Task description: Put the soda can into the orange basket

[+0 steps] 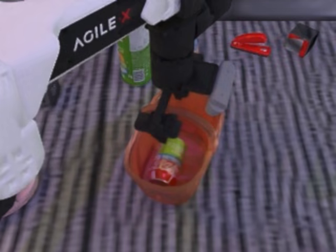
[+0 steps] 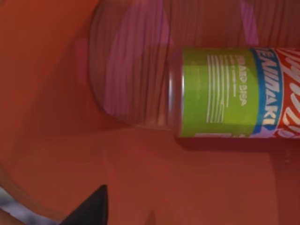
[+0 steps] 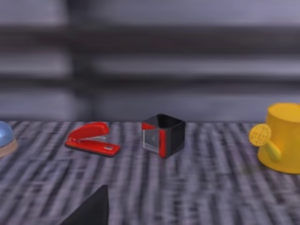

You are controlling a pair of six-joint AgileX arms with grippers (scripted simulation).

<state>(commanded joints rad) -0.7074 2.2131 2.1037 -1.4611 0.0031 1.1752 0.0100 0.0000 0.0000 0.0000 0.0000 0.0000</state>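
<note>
While my left gripper point(image 1: 157, 126) hangs just over the orange basket point(image 1: 137, 157), its fingers spread apart and holding nothing, the soda can point(image 1: 167, 161) lies on its side inside the basket, red with white lettering, lime-green at the other end, apart from my fingers.

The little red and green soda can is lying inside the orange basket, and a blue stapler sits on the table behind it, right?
Nearly. The stapler is red, not blue, as the top view shows. The red and green soda can does lie inside the orange basket.
</note>
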